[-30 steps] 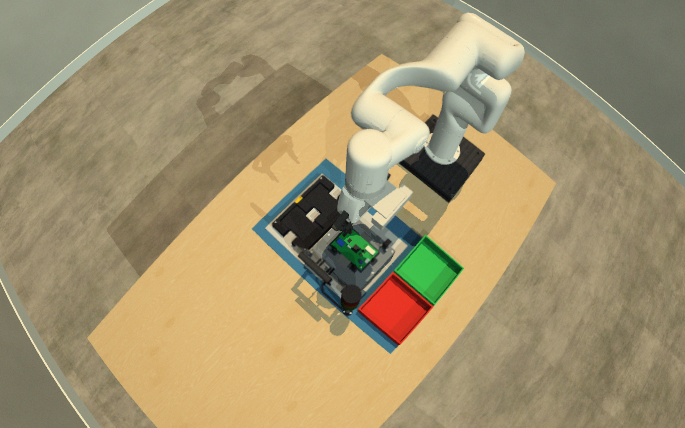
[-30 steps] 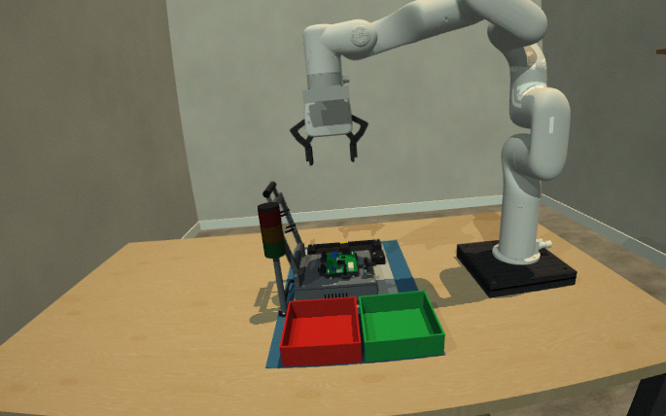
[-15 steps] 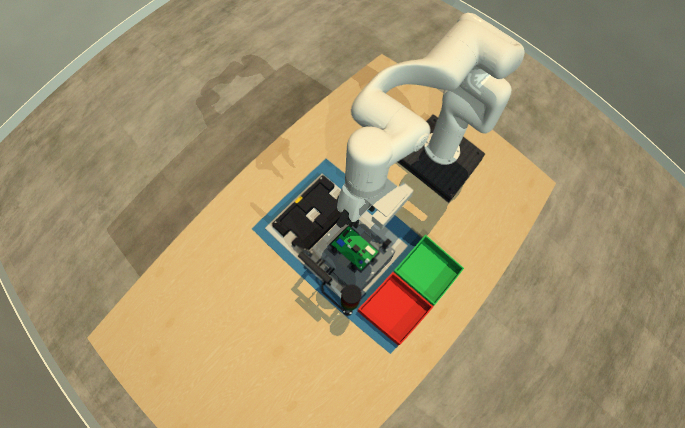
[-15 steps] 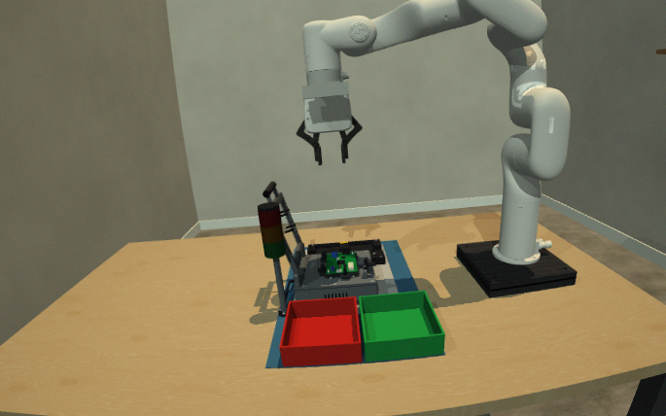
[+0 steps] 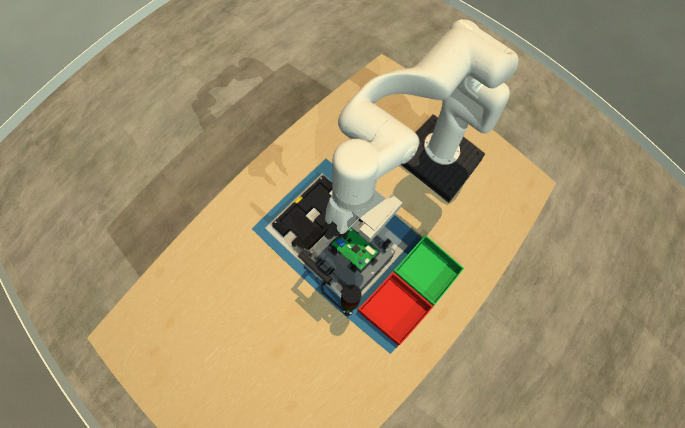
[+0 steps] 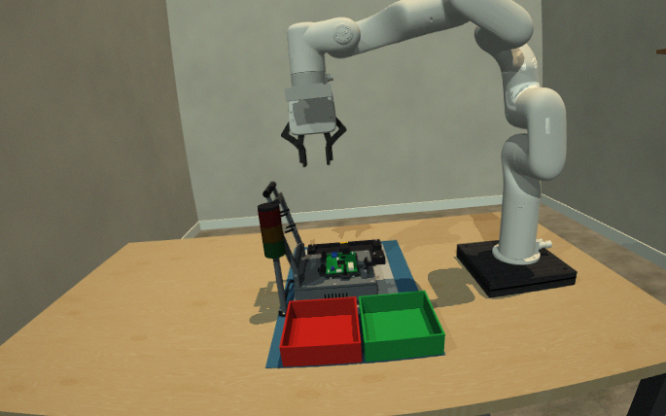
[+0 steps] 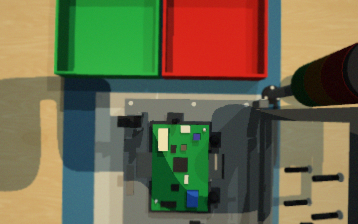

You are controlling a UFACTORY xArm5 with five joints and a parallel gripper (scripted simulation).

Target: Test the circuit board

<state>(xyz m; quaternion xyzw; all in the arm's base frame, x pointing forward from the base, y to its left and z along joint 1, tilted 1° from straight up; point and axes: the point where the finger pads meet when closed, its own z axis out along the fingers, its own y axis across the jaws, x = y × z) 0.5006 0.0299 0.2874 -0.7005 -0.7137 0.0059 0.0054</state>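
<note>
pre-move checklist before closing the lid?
1. Circuit board flat in the tester, component side up: ok.
2. Pins through its holes: cannot tell.
3. White connector toward the lone post: cannot tell.
4. End effector holds nothing, half open, high above the board: ok.
5. Lid raised, not latched: ok.
6. Signal light unlit: ok.
</note>
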